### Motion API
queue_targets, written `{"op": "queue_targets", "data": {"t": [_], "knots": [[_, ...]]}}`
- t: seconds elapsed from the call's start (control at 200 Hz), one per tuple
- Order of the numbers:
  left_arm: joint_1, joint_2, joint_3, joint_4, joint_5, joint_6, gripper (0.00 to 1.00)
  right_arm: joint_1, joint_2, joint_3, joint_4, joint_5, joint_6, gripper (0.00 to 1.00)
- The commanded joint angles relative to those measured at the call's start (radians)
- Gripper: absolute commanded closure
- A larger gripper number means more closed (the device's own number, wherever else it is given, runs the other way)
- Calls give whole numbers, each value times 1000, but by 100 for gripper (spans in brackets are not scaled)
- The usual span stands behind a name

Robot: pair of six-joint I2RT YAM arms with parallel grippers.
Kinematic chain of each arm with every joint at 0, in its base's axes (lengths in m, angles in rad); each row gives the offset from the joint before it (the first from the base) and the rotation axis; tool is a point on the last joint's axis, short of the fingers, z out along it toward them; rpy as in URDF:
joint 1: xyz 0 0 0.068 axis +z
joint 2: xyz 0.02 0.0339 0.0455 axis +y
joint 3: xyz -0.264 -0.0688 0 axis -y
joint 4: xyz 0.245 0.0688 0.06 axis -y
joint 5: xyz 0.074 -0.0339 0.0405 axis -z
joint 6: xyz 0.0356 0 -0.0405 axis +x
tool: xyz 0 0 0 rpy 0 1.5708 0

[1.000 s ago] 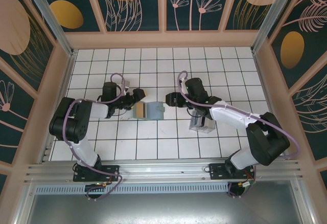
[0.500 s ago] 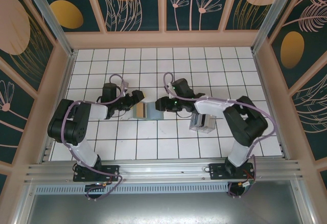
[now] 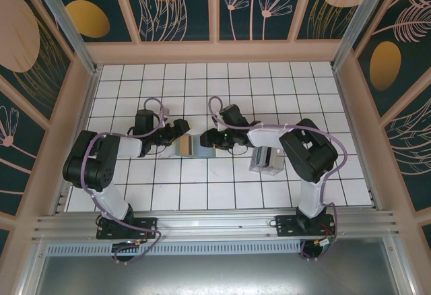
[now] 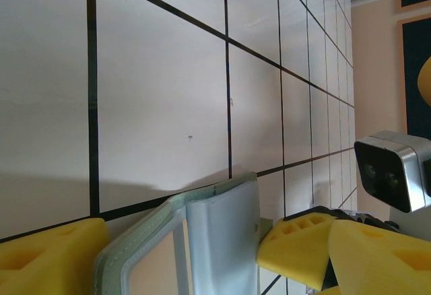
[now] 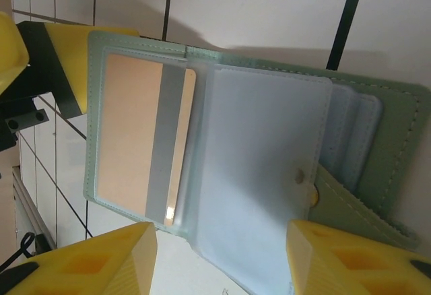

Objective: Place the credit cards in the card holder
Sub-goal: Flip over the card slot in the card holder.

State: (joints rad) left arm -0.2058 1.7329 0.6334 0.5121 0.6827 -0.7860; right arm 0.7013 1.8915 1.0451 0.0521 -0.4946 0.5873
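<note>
The card holder (image 5: pixel 256 174) lies open on the surface (image 3: pixel 202 180), with 1 tan-gold credit card (image 5: pixel 131 133) in its end pocket, an edge seemingly proud. My right jaws hang spread above the holder, empty. My left jaws, spread too, straddle its card-side edge. I'd pin that edge, then push the card home squarely.

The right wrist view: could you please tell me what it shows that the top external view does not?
The right wrist view adds close detail: the grey stripe on the tan-gold card, tucked in a pocket of the card holder, and its snap stud. The top external view adds the translucent box beside the right arm. Both share the open card holder with the tan-gold card on one half.
</note>
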Motion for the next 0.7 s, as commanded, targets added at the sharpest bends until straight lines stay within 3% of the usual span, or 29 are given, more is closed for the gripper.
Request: {"op": "queue_targets", "data": {"t": [0.0, 0.405, 0.696], "knots": [[11, 36, -27, -104, -44, 10, 15, 6, -31, 1, -24, 49, 15, 45], [12, 49, -19, -107, -49, 0, 15, 23, -43, -35, 7, 100, 40, 45], [12, 51, -33, -79, -44, -14, 15, 30, -3, -10, 97, -12, 49, 53]]}}
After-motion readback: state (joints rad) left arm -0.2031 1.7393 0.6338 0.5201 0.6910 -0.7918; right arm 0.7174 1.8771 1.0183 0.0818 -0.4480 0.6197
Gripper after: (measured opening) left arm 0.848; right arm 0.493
